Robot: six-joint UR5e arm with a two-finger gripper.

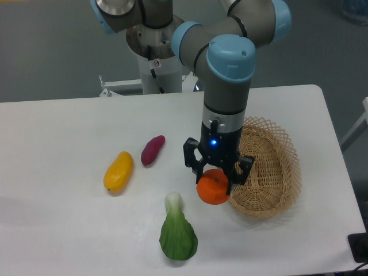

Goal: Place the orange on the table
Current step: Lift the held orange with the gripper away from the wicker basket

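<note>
Bench [69, 123], broad, white and flat, lies under a woven wicker basket [276, 172]. Just beside the basket's near rim, the black two-finger pincer [217, 179] clamps the small round orange [213, 190]. Released there, it could roll against the basket.

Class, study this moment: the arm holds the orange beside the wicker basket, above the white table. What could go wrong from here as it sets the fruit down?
1. The orange is round; released on the flat table, it may roll, perhaps toward the bok choy.
2. The end effector hangs right at the basket rim; descending or opening, a finger might catch the wicker and shift it.
3. Released from too high, the fruit could bounce.
</note>
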